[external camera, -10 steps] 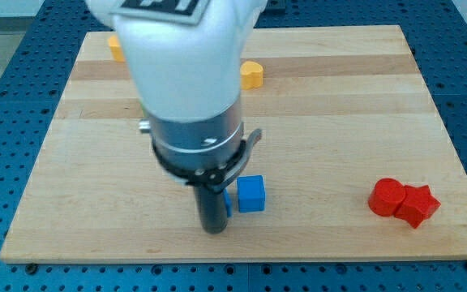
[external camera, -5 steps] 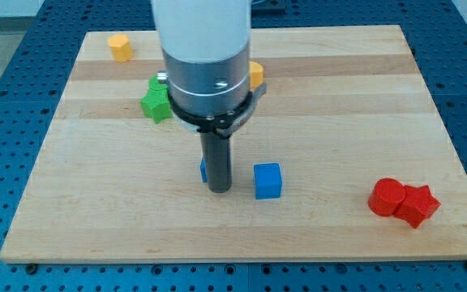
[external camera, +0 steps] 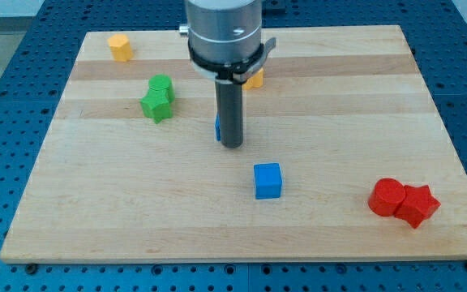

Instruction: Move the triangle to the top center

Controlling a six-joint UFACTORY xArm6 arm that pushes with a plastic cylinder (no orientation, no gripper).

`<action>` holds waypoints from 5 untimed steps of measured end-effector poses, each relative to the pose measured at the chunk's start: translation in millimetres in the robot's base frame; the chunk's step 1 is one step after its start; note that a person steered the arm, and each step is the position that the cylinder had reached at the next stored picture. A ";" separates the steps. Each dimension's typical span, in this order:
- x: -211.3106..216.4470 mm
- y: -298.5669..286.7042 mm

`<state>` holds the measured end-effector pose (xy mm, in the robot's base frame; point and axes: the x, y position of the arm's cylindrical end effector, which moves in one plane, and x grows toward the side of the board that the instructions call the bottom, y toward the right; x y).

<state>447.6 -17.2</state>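
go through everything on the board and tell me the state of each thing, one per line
My tip: down on the board, touching the blue block's right side.
Blue block: mostly hidden behind the rod, shape unclear.
Blue cube: alone, flat.
Green blocks: two touching.
Red blocks: two touching.
Orange block: alone.
Yellow block: partly hidden.

On the light wooden bench (external camera: 96, 203): a blue cube (external camera: 267, 180), 2 touching red blocks (external camera: 404, 201), 2 touching green blocks (external camera: 158, 97), and an orange block (external camera: 120, 47) top left.

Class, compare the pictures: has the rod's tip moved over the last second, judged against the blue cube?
Yes. My tip has moved toward the view's top: it was level with the blue cube, and is now above it, a small blue block against its left.
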 end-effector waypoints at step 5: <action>-49.1 -50.2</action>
<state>398.5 -67.5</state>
